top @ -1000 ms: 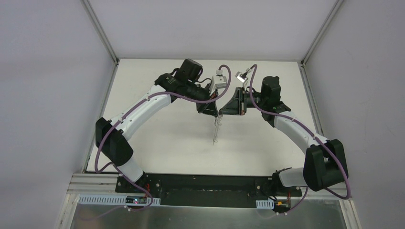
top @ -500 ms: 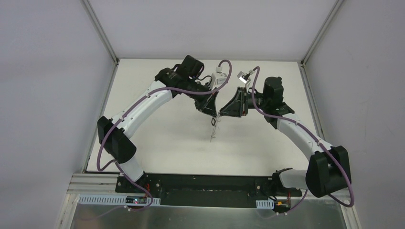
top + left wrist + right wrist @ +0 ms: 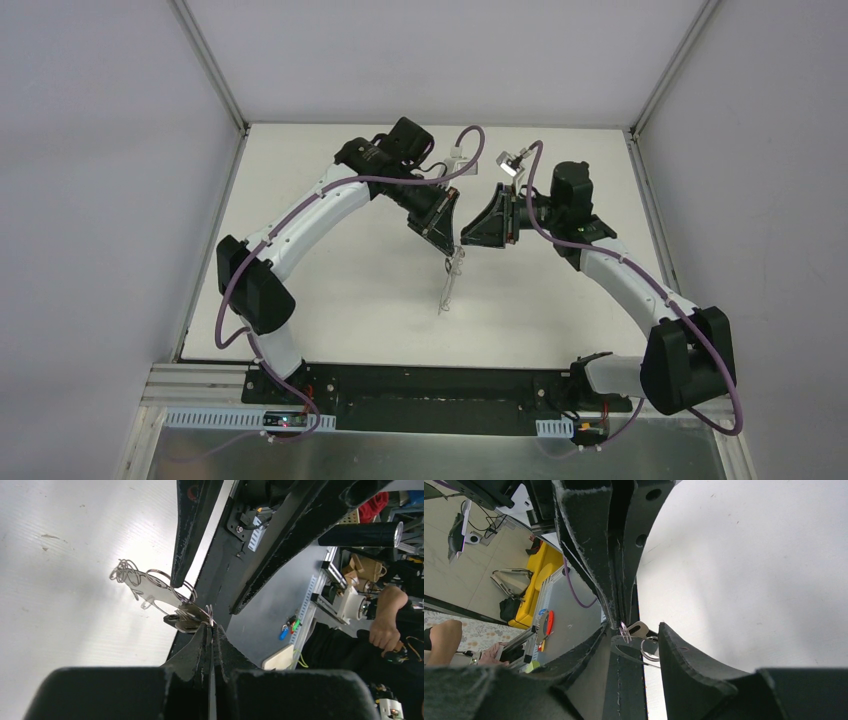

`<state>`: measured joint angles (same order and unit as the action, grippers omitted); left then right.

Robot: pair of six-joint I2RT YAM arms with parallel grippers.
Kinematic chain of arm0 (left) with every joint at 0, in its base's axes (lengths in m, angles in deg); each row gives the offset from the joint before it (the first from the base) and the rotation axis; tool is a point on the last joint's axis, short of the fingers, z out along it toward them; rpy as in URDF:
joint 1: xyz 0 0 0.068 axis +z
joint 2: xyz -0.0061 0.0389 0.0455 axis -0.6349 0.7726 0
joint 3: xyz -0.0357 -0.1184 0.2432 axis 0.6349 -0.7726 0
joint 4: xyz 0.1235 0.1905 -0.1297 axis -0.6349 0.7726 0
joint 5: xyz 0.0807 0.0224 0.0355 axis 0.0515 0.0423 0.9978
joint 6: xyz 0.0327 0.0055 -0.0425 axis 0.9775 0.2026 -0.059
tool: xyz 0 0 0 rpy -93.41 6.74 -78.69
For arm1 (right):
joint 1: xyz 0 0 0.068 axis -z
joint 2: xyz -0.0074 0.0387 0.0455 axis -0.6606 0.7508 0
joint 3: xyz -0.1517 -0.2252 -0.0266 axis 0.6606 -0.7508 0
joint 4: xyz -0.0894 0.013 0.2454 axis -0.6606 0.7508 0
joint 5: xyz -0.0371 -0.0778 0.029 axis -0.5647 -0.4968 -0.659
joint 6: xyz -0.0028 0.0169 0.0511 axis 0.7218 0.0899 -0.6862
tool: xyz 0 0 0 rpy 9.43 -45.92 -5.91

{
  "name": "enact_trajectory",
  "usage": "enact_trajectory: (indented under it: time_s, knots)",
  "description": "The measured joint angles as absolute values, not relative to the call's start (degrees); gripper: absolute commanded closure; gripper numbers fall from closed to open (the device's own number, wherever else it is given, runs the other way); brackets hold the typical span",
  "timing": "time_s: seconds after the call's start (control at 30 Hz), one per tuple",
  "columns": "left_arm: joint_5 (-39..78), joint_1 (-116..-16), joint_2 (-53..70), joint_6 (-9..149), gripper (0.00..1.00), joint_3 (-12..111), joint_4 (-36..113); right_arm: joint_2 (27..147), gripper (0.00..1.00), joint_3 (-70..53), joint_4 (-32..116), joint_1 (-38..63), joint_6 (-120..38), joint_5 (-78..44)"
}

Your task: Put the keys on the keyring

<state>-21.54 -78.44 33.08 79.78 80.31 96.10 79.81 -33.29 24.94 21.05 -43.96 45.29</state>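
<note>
My left gripper (image 3: 210, 626) is shut on the keyring (image 3: 159, 599), pinching a thin wire turn at its fingertips. The ring's silvery pieces and small loops trail away from the tips, above the white table. The key's black oval head (image 3: 173, 618) lies against those pieces just beyond the left fingertips. In the top view the keyring (image 3: 449, 283) hangs down from the left gripper (image 3: 447, 236). My right gripper (image 3: 633, 627) stands open with the ring's silvery pieces (image 3: 646, 645) between its fingers, touching neither. Seen from above, the right gripper (image 3: 470, 232) faces the left one closely.
The white table (image 3: 340, 280) lies under both arms, with grey walls on three sides. The right gripper's two black fingers (image 3: 189, 535) cross the left wrist view close above the ring. A black base rail (image 3: 430, 385) runs along the near edge.
The right gripper's jaws have parted, from shut to open, around the ring. The left arm has swung slightly right and the hanging ring has shifted a little lower.
</note>
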Motion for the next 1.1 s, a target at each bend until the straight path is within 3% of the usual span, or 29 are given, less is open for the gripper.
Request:
enact_trajectory:
  time_s: [0.17,0.5,0.77,1.1]
  knots:
    - [-22.55,-78.46,33.14,77.92,1.00,80.31,95.91,79.81,0.72,-33.29,24.94,20.28,-43.81,45.58]
    - [-23.36,-78.46,33.16,77.57,1.00,80.31,95.60,80.09,0.74,-33.29,24.94,19.04,-43.81,47.87]
    - [-23.36,-78.46,33.16,77.61,1.00,80.31,95.62,81.36,0.81,-33.29,25.24,18.58,-43.83,49.47]
    - [-23.55,-78.39,33.16,77.61,1.00,80.31,95.78,81.45,1.00,-33.29,25.57,18.36,-43.81,50.03]
